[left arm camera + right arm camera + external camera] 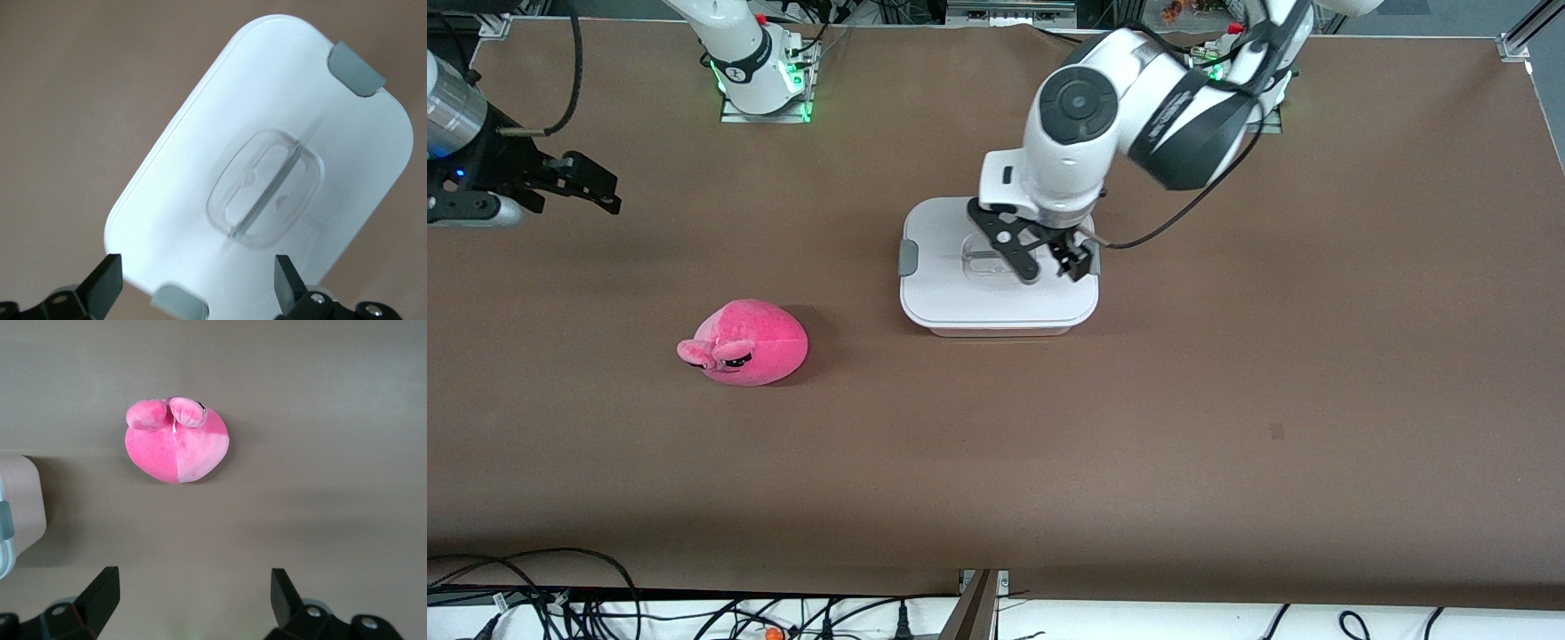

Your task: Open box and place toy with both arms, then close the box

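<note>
The box (996,302) stands at mid-table with its white lid on, a grey clip (908,258) at the end toward the right arm and a clear recessed handle (267,193) in the middle. My left gripper (1054,262) is open and hovers well above the lid, between the handle and the clip (180,303) at the left arm's end. The pink plush toy (745,342) lies on the table toward the right arm's end, nearer the front camera than the box. It also shows in the right wrist view (177,447). My right gripper (583,191) is open, held up over the table's end.
The brown table (1227,400) is bare around the box and the toy. A corner of the box (7,533) shows in the right wrist view. Cables (560,596) lie past the table's near edge.
</note>
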Motion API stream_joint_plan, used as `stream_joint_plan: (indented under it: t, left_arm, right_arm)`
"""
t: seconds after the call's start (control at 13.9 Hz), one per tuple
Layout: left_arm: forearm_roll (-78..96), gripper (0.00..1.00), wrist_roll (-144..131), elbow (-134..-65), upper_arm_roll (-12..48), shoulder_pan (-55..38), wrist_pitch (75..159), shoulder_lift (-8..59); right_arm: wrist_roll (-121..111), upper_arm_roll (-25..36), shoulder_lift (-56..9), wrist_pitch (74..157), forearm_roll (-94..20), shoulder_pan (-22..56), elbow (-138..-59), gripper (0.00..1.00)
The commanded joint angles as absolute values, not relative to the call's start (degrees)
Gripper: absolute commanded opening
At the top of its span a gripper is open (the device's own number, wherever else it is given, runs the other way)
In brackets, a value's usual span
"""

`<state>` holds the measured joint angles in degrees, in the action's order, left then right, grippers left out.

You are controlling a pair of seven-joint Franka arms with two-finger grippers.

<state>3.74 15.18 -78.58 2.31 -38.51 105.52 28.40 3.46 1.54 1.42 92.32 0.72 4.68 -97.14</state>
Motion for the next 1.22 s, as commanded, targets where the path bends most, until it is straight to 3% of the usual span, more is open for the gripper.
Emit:
stream_joint_plan:
  t: [0.0,0.29,1.15]
  left_arm:
    - [1.1,1.00,25.3,-77.9,1.3,-39.1,109.7,30.6]
    - [1.1,1.00,38.7,-79.4,1.5,-40.5,117.3,34.2]
    - [1.9,1.00,43.0,-81.3,1.6,-40.3,115.0,32.1]
  right_arm:
    - [2.7,1.6,-2.6,92.2,1.1,4.9,-94.7,1.00]
    - [2.6,1.4,-8.3,92.6,0.8,5.2,-92.4,1.00]
    - [2.6,1.5,-22.9,107.0,-0.2,9.1,-93.2,1.00]
